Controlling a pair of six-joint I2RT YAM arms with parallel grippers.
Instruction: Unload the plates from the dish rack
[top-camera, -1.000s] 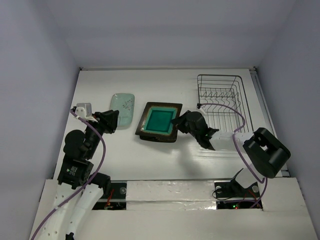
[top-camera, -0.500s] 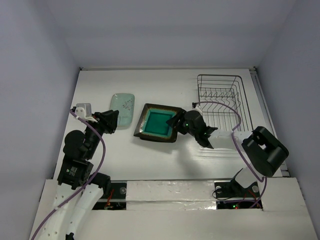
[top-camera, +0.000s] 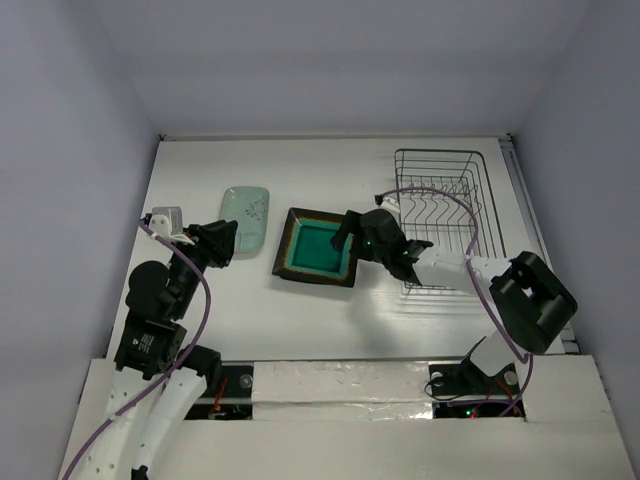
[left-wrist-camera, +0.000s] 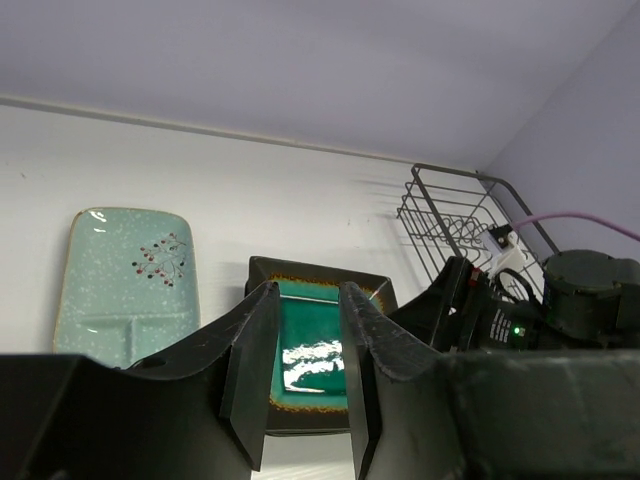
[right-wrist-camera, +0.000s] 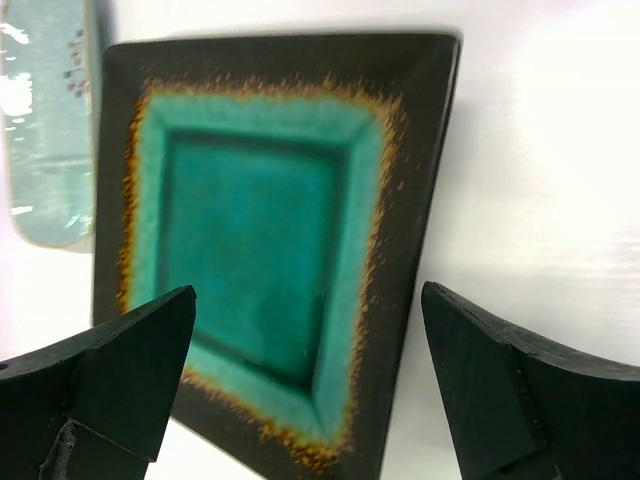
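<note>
**Top view.** A white counter (top-camera: 300, 320) carries a pale mint-green rounded-rectangular plate (top-camera: 246, 216) at left and a dark-rimmed square plate with teal centre (top-camera: 317, 246) just right of it. A rectangular black wire dish rack (top-camera: 445, 215) stands at far right. The right end effector (top-camera: 348, 232) hangs at the square plate's right edge. The left end effector (top-camera: 224, 240) sits at the mint plate's near left corner.

**Left wrist view.** Its fingers (left-wrist-camera: 250, 370) stand narrowly parted, grasping nothing.

**Right wrist view.** Its fingers (right-wrist-camera: 110, 370) are spread wide, released, over the square plate.
</note>
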